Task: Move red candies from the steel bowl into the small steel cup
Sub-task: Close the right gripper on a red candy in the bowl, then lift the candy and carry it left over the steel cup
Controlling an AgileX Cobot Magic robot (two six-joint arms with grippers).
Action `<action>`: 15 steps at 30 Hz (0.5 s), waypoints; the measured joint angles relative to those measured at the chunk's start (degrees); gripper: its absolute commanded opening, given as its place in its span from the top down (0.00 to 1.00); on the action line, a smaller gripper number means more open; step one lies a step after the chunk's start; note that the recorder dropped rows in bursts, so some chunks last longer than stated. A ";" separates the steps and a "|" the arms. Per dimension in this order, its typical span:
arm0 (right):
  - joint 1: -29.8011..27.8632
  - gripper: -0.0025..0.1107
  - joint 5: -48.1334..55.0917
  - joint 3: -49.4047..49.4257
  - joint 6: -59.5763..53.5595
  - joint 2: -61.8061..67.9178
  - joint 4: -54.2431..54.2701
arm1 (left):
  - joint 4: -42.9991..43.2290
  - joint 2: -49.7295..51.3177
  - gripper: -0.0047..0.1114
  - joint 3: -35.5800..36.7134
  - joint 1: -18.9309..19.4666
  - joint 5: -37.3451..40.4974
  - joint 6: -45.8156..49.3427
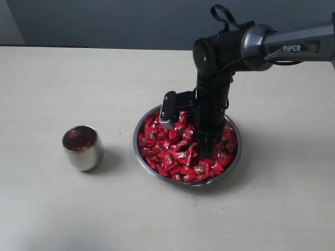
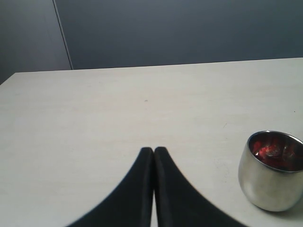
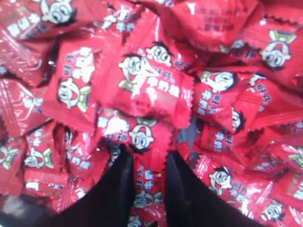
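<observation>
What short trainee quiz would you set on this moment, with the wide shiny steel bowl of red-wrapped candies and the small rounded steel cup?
1. True or false: the small rounded steel cup shows red inside.
2. Where is the right gripper? A) above the cup B) down among the red-wrapped candies in the wide shiny steel bowl C) raised high above both
3. Fill in: the left gripper is ___ (open/shut).
Key: 1 true; 2 B; 3 shut.

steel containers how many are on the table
2: the steel bowl of red candies under the right gripper; the small steel cup apart on its left in the exterior view. None seems hidden.
</observation>
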 measured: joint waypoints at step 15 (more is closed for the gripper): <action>0.00 0.94 0.11 0.00 3.03 -5.52 -3.65 | 0.00 0.00 0.96 0.00 0.00 0.00 0.00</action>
